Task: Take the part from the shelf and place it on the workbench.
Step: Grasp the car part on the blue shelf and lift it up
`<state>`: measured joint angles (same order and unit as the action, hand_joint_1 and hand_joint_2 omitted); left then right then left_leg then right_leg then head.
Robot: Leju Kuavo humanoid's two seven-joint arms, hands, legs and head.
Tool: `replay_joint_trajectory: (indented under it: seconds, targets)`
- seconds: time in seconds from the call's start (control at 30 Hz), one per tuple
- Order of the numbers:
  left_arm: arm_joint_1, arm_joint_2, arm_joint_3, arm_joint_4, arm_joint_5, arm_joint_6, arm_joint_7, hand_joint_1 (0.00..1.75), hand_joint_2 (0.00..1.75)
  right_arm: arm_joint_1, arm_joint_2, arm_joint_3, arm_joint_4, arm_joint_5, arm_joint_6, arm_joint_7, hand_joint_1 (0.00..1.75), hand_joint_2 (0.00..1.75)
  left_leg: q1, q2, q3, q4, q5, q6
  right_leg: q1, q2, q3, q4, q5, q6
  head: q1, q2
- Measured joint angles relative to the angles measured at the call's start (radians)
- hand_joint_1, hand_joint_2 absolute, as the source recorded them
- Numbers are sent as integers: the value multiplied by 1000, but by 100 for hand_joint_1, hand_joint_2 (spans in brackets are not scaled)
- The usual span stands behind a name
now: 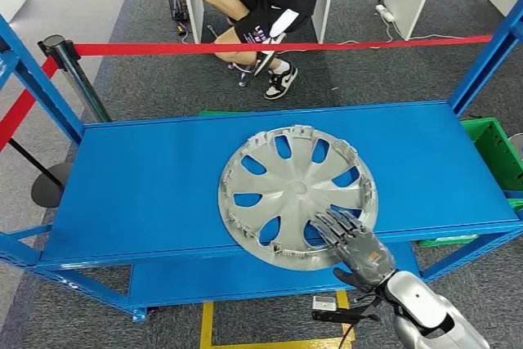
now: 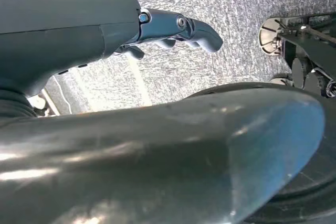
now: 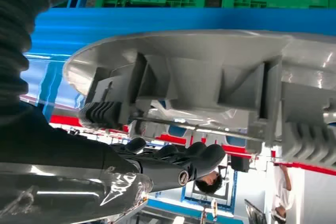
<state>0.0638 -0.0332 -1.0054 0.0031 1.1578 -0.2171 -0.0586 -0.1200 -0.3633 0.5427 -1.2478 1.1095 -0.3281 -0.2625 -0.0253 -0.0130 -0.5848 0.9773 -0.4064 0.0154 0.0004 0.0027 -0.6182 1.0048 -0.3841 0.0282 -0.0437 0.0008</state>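
wheel cover (image 1: pixel 297 194) on blue shelf (image 1: pixel 141 177) | right robot hand (image 1: pixel 355 243) over rim | no legible markings

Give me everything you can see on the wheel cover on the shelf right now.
The wheel cover is a round, silver-grey disc that looks like plastic, lying flat on the blue shelf with its inner side up. It has a ring of spoke-shaped openings that show the blue beneath, a small hub at the centre, and ribbed clips standing around the rim. Its near edge overhangs the shelf's front edge. The right hand is held over that near edge, fingers spread over the rim; the right wrist view shows fingers apart from the clipped rim. No firm grip is visible.
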Motion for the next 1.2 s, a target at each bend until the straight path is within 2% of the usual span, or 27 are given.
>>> replay_joint_trajectory:
  seconds: [0.23,0.27,0.37,0.4,1.03,1.2]
  targets:
    - [-1,0,-1,0,-10,1,3,0,0,-23,19,12,42,-1,-15,0,0,175,0,0,0,0,0,0,0,0,0,0,0,0,0,0]
    - [-1,0,-1,0,-12,1,4,0,0,-27,23,14,49,-2,-16,0,7,175,0,0,0,0,0,0,0,0,0,0,0,0,0,0]
    - [-2,0,-1,0,-14,1,6,0,0,-39,30,20,67,-4,-17,0,138,175,0,0,0,0,0,0,0,0,0,0,0,0,0,0]
    - [-2,0,-1,0,-14,1,7,0,0,-42,31,22,72,-4,-17,0,175,175,0,0,0,0,0,0,0,0,0,0,0,0,0,0]
    - [-5,0,-1,0,-25,1,10,0,0,-54,35,29,84,-12,-61,1,175,175,0,0,1,0,0,0,0,0,0,0,0,0,0,0]
    - [-5,0,-1,0,-29,1,10,0,0,-42,34,5,65,-86,-49,-40,175,175,0,0,1,0,0,0,0,0,1,0,0,0,0,0]
